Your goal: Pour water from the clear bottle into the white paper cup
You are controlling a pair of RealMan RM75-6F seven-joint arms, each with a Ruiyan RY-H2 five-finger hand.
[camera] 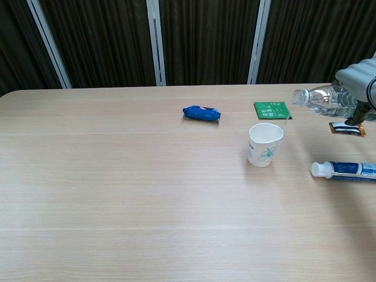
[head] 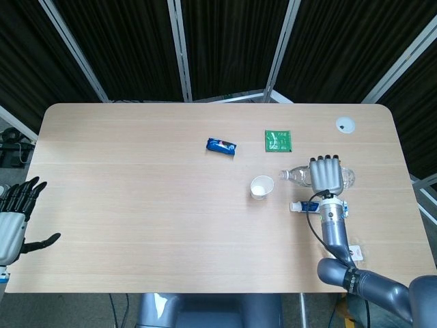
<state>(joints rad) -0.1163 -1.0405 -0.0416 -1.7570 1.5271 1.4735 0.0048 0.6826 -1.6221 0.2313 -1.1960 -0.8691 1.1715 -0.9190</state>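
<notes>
— What lay on the wooden table?

— The right hand gripped the clear bottle on its side, neck toward the white paper cup at its nine o'clock. The left hand hung spread, holding nothing.

— Anything close by?

— A toothpaste tube at the cup's four o'clock, a green packet at twelve, a blue wrapper at ten.

clear bottle body under right hand, toothpaste tube cropped
</notes>
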